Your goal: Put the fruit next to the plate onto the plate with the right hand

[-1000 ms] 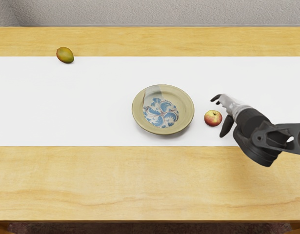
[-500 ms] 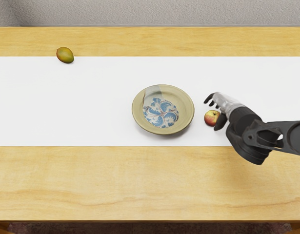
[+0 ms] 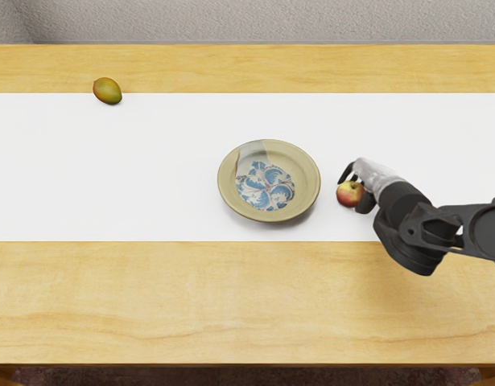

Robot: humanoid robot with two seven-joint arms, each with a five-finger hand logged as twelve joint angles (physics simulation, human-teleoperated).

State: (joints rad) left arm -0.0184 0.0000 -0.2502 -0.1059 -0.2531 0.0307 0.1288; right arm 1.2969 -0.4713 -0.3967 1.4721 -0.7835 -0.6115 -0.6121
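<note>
A small red and yellow apple (image 3: 348, 193) lies on the white runner just right of the plate (image 3: 269, 153), an olive dish with a blue pattern in its middle. My right hand (image 3: 354, 184) comes in from the right edge and wraps the apple, fingers curled over its top and thumb at its near side. The apple still rests on the cloth. The left arm does not show.
A green-orange mango (image 3: 107, 90) lies far off at the back left edge of the runner (image 3: 110, 169). Bare wooden table (image 3: 231, 305) runs along the front and the back.
My right hand has moved left onto the apple and its fingers have curled around it. The apple has barely moved.
</note>
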